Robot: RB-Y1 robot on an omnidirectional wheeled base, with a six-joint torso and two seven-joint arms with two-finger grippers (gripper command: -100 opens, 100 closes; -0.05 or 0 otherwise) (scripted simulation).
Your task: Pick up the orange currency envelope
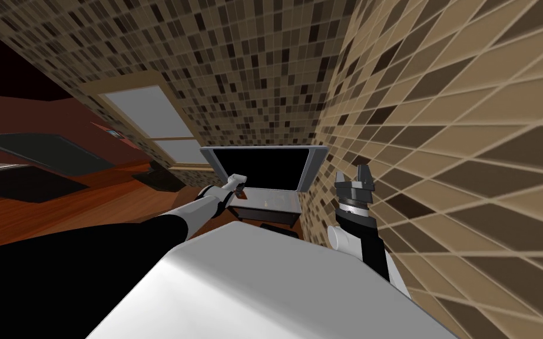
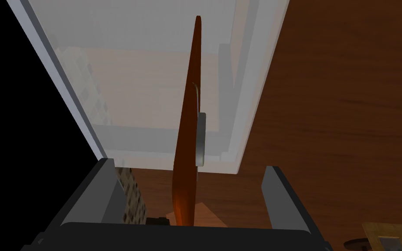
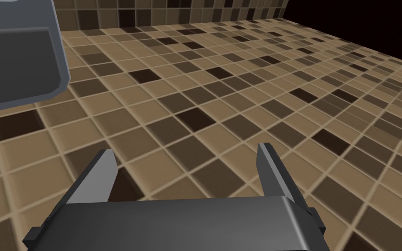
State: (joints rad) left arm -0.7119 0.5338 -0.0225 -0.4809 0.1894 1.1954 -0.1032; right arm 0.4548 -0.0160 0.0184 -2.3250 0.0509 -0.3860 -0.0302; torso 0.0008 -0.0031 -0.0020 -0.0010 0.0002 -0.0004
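The orange envelope (image 2: 189, 109) stands edge-on, a thin upright sliver with a small light grey tab on one side. It rises from the middle of my left gripper (image 2: 189, 164), whose fingers (image 2: 106, 187) are spread wide and touch neither face, so the gripper is open. Beneath it lies a pale grey low table (image 2: 152, 87). In the head view my left gripper (image 1: 238, 179) reaches over that table (image 1: 270, 203), which stands below a screen. My right gripper (image 1: 361, 172) is raised beside the tiled wall, open and holding nothing (image 3: 185, 148).
A grey-framed black screen (image 1: 261, 168) stands right behind the low table. The brown tiled wall (image 1: 441, 147) runs close along my right side. Wood floor (image 2: 348, 109) surrounds the table. A pale window (image 1: 146, 115) is set in the far wall, with dark furniture (image 1: 35, 153) to the left.
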